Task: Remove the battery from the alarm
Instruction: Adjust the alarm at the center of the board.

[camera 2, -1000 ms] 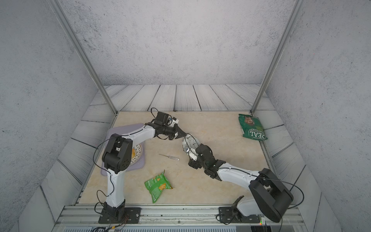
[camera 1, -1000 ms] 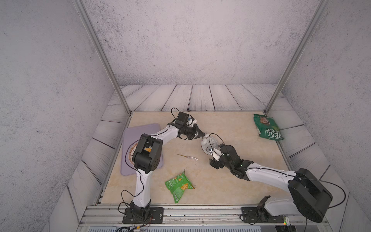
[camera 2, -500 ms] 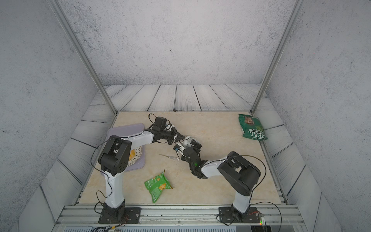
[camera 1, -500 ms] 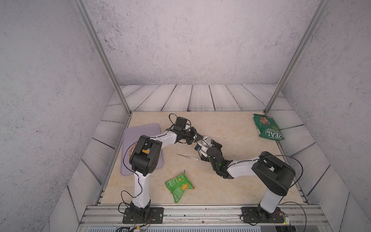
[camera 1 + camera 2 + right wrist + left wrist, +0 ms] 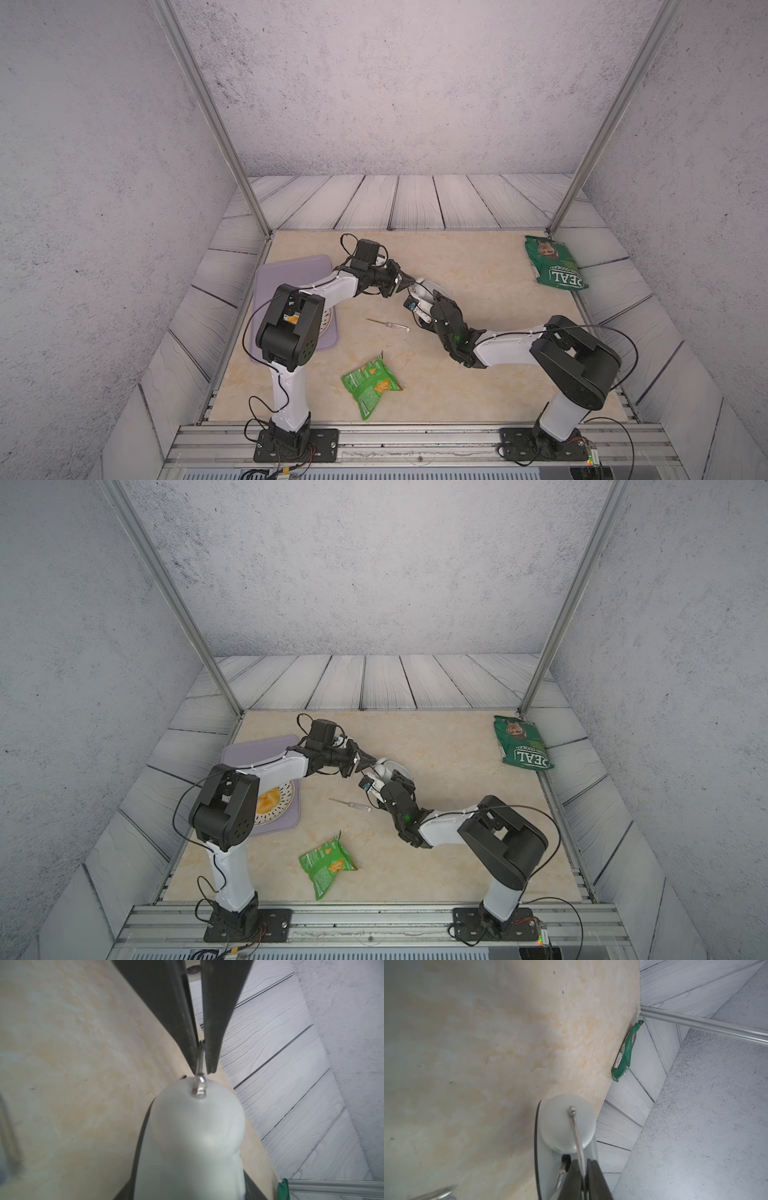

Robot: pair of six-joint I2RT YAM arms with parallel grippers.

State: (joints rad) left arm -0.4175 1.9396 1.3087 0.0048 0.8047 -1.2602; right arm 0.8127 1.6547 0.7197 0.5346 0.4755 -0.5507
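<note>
Marbled tabletop (image 5: 478, 266), alarm (image 5: 564, 1126), green "EAL" bag (image 5: 555, 266)

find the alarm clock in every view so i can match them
Top view: alarm clock near centre.
Top view: alarm clock near centre.
Left wrist: alarm clock close up, its handle pinched by the left hand.
Right wrist: alarm clock fills the foreground.
Shared landmark: dark green bag in the far right corner.

White round alarm (image 5: 428, 286) near table (image 5: 478, 374) centre
</note>
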